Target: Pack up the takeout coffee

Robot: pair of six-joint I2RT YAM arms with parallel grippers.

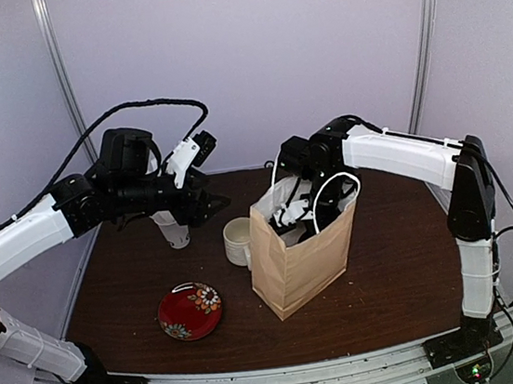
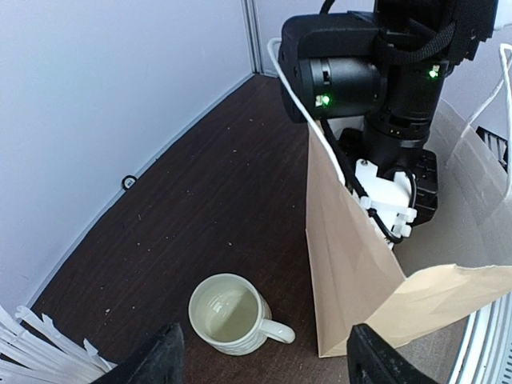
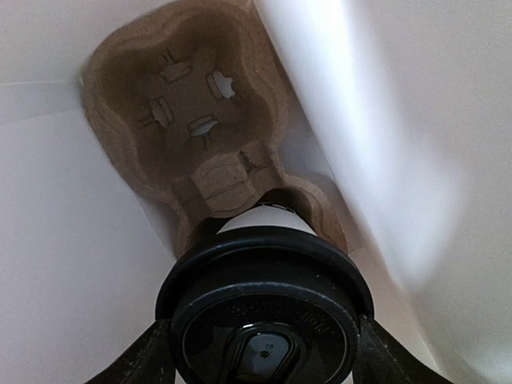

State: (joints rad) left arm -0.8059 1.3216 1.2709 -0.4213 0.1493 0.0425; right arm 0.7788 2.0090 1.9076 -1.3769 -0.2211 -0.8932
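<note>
Brown bag [image 1: 297, 253] stands mid-table, with the right gripper [image 3: 264, 352] reaching down inside it. Its fingers [image 3: 148, 360] press on either side of the cup [image 3: 260, 218] at its black lid [image 3: 264, 320] (cup upright, seated in the near pocket of a cardboard carrier [image 3: 184, 120]). Left gripper [image 2: 264, 364] hovers empty, fingers spread, above the mug [image 2: 228, 314] just beside the bag.

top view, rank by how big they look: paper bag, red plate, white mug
1. paper bag
2. red plate
3. white mug, its right edge tucked behind the bag, yet clearly the smallest
</note>
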